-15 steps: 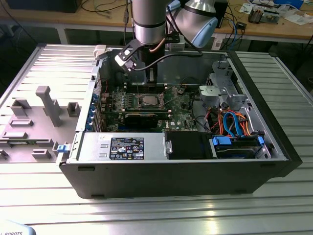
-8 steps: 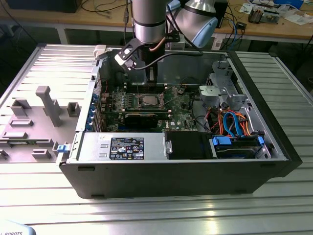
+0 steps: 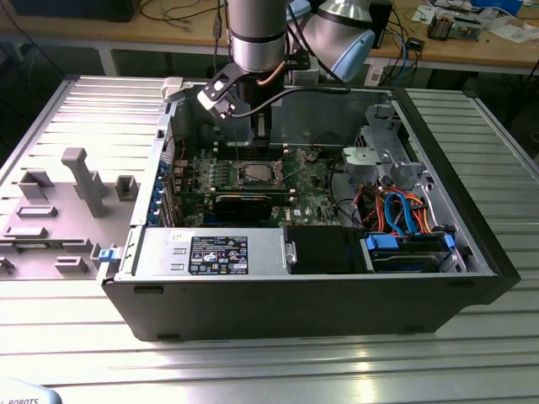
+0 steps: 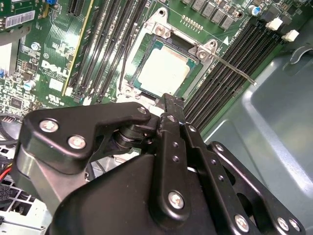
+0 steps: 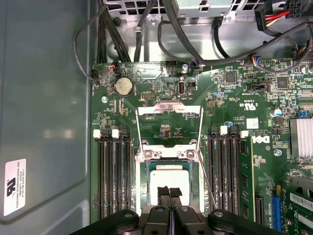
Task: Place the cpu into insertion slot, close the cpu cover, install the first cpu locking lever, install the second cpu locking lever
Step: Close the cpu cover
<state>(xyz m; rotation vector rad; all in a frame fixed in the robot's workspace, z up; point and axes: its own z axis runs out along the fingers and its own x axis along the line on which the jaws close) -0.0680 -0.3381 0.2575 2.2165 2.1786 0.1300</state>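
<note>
Cpu (image 5: pixel 168 177) lies flat in the slot (image 5: pixel 145 169), so that step looks done. The gripper (image 5: pixel 169 192) hangs just over the cpu's edge, fingers pressed together with nothing between them. Shut like that it could push, not grab. The cover (image 5: pixel 168 110) stands tipped back, which leaves the slot open from above. A thin lever (image 4: pixel 234 68) sticks out loose, so nothing is locked yet. The green board (image 5: pixel 161 88) sits inside an open black case (image 3: pixel 295 303) on a ribbed metal table (image 3: pixel 253 370). A messy bench (image 3: pixel 472 50) stands behind.
</note>
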